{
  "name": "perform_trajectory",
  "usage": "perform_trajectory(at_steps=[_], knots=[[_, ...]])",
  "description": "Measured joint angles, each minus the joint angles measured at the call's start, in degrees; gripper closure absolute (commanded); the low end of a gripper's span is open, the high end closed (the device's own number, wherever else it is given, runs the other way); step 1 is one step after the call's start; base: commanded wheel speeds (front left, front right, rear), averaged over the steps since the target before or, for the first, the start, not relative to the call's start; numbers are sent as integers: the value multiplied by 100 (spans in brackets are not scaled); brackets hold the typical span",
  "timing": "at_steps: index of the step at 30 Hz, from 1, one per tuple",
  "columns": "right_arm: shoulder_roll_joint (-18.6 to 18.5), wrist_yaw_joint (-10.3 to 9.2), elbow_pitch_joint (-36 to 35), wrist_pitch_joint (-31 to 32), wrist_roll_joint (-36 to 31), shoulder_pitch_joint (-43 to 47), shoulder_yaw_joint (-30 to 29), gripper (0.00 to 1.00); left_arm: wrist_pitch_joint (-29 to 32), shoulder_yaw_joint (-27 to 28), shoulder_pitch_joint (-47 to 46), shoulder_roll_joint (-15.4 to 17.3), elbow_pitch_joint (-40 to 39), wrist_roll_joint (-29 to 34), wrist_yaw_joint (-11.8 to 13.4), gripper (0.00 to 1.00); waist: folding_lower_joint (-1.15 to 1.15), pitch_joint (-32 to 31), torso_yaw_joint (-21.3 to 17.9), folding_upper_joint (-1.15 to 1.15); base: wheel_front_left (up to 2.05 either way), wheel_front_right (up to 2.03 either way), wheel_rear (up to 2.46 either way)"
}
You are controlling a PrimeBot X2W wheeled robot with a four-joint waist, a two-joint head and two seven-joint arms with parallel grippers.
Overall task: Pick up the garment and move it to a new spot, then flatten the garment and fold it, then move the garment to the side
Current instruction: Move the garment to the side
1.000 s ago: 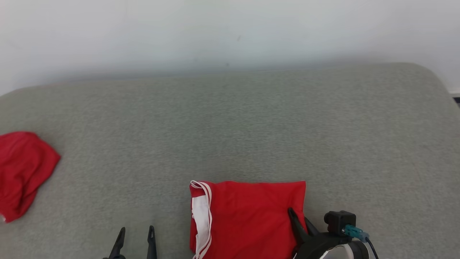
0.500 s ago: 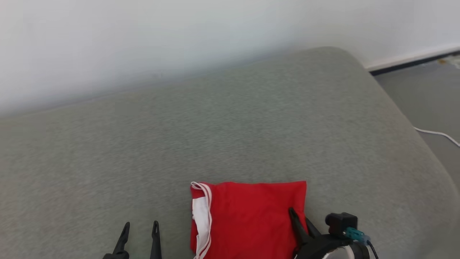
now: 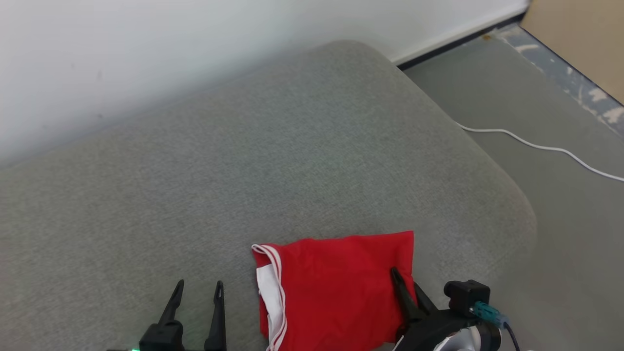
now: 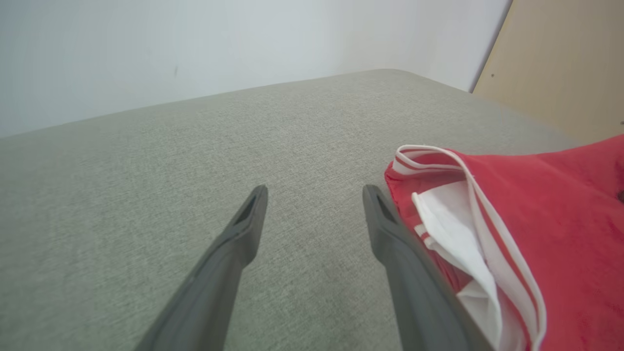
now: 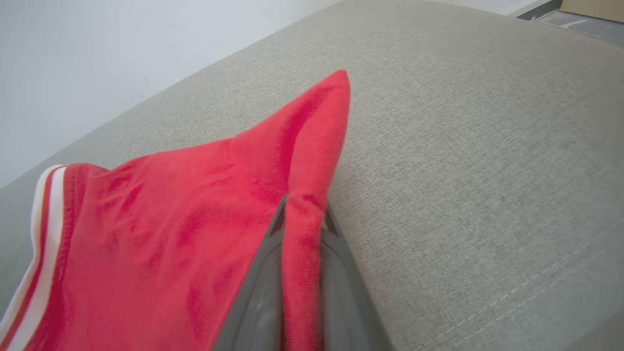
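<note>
The garment point(image 3: 336, 287) is red, folded into a rough rectangle, with a white panel and red-and-white striped trim along its left edge. It lies on the grey cushion point(image 3: 292, 146), at the cushion's near edge and toward its rounded right end. From my right wrist view, its far right corner stands up from the cushion in a point.

My right gripper point(image 3: 403, 282) is closed almost fully on the garment's right border. A ridge of red cloth runs between my two dark fingers point(image 5: 336, 253), which press it from both sides. This hand sits over the cushion's near edge, close to the right end.

My left gripper point(image 3: 200, 282) is spread as wide as it goes and holds nothing. It hovers over the cushion's near edge, closer to the cushion's middle. In my left wrist view the bare grey weave shows between its fingers. One finger point(image 4: 390, 239) is just beside the striped trim; whether it touches the cloth I cannot tell.

Behind the cushion's far edge rises a pale wall point(image 3: 146, 48). Past the cushion's right end is grey floor point(image 3: 536, 204), where a white cable point(image 3: 536, 145) trails, and beyond that stands a tan board point(image 3: 575, 39).
</note>
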Motion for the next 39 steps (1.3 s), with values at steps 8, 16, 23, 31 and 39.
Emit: perform_trajectory(at_steps=[8, 16, 23, 31, 39], knots=[[0, 0, -438, 0, 169, 95, -2, 100, 0, 63, -159, -3, -27, 110, -90, 0, 0, 350, -199, 0, 0, 0, 0], [1, -1, -531, 0, 133, -561, 263, 100, -1, 232, -168, 52, -246, 312, -233, 0, 0, 732, -196, 0, 0, 0, 0], [-15, 0, -47, 0, -355, -1878, -149, 100, 0, 74, -629, 147, -430, 493, -357, 0, 1, 1183, 108, 0, 0, 0, 0], [-490, 0, 910, 0, -1069, -3177, -1202, 100, -1, -83, -1075, 218, -631, 610, -383, 0, 1, 1627, 645, 0, 0, 0, 0], [-1631, 0, 1652, -1, -2501, -3897, -2819, 100, -21, -199, -1270, 209, -803, 620, -332, 0, 1, 2023, 1268, 0, 0, 0, 0]])
